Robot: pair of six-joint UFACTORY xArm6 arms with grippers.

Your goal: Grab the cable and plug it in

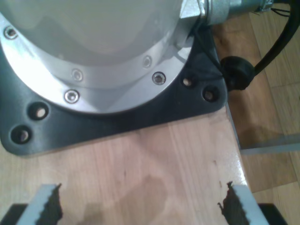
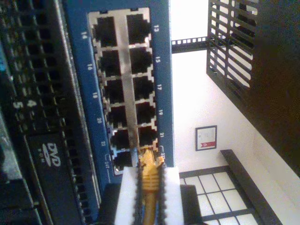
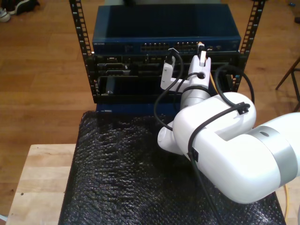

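The cable's yellowish plug (image 2: 149,158) is pinched between the white fingers (image 2: 125,190) of my second gripper (image 2: 149,172), which is shut on it. The plug's clear tip sits at the mouth of the last port in one row of the blue switch (image 2: 161,70), beside the numbers 21 and 23; I cannot tell how deep it is. In the exterior view my second gripper (image 3: 202,55) reaches up to the switch (image 3: 164,33), and the yellow cable (image 3: 213,78) trails down behind the arm. My first gripper (image 1: 140,206) hangs open over bare wood, with nothing between its jaws.
The switch tops a black rack (image 3: 82,51) with dark units and a DVD drive (image 2: 49,161) below. Black arm cables (image 3: 234,101) loop near the wrist. A black bubble mat (image 3: 117,173) covers the table. A silver arm base on a black plate (image 1: 117,112) stands by my first gripper.
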